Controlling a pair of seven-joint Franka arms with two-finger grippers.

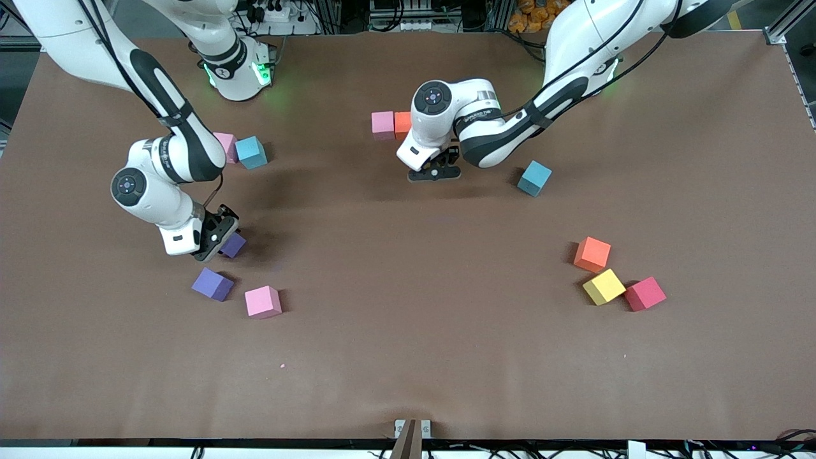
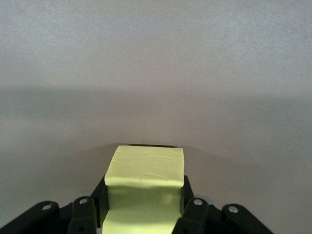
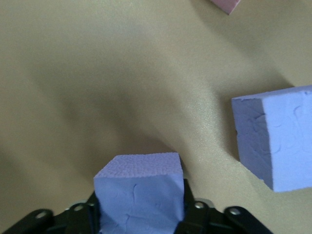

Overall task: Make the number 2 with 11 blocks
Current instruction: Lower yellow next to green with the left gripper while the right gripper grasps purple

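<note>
The left end effector [image 1: 435,167] is clamped on a yellow block [image 2: 145,187], low over the desk [image 1: 408,357]. Just beside it, toward the robots, sit a pink block [image 1: 382,122] and an orange block [image 1: 402,122], touching each other. They look like the start of the number 2. So the step in hand seems to be adding the yellow block to that row. The next move calls for sliding it over next to the orange block, setting it down flat and touching, then letting go. The right end effector [image 1: 215,239] is down at the desk with its fingers around a purple block [image 3: 139,187]. I cannot tell if the grip is firm yet. Just beside it lie a second purple block [image 1: 213,284] and a pink one [image 1: 263,301]. Near that arm a third pink block [image 1: 225,146] sits touching a blue block [image 1: 251,152]. After this, the purple block needs a lift and a carry to the number. Another blue block [image 1: 534,178] is near the left end effector. Well apart from both, toward the left arm's end, wait an orange [image 1: 592,254], a yellow [image 1: 604,287] and a crimson block [image 1: 645,293]. Most of the number is not yet made.
</note>
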